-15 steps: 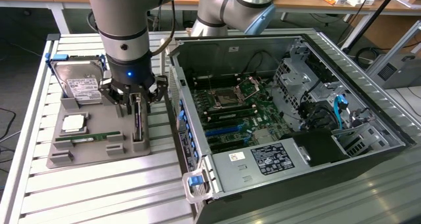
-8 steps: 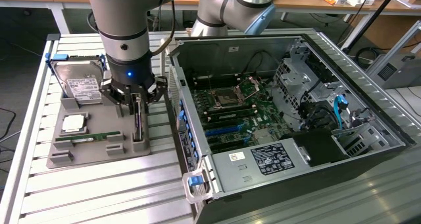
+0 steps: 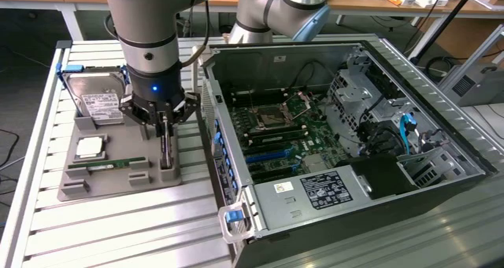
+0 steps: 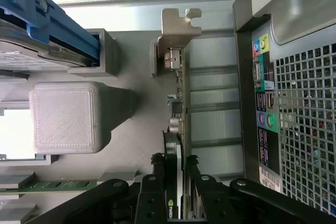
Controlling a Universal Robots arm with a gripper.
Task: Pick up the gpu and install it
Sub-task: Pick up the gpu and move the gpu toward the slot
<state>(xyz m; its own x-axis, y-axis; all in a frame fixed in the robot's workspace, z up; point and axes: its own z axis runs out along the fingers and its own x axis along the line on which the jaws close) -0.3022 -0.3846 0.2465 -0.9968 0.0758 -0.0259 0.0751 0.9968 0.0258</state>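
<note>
The gpu (image 3: 164, 153) stands on edge in a slot at the right side of the grey holder tray (image 3: 118, 185). It is a thin dark card with a silver bracket (image 4: 176, 24) at its far end. My gripper (image 3: 162, 126) reaches straight down over it. In the wrist view the gpu (image 4: 178, 108) runs between the two black fingers (image 4: 157, 169), which press against both of its faces, so my gripper (image 4: 175, 161) is shut on it. The card still sits in its slot.
On the same tray are a silver hard drive (image 3: 98, 100) in a blue carrier, a processor (image 3: 89, 147) and a green memory stick (image 3: 106, 163). The open computer case (image 3: 331, 132) lies just to the exterior view's right, with blue slots (image 3: 268, 157) on the motherboard. Its rear panel (image 4: 299, 103) is close beside the card.
</note>
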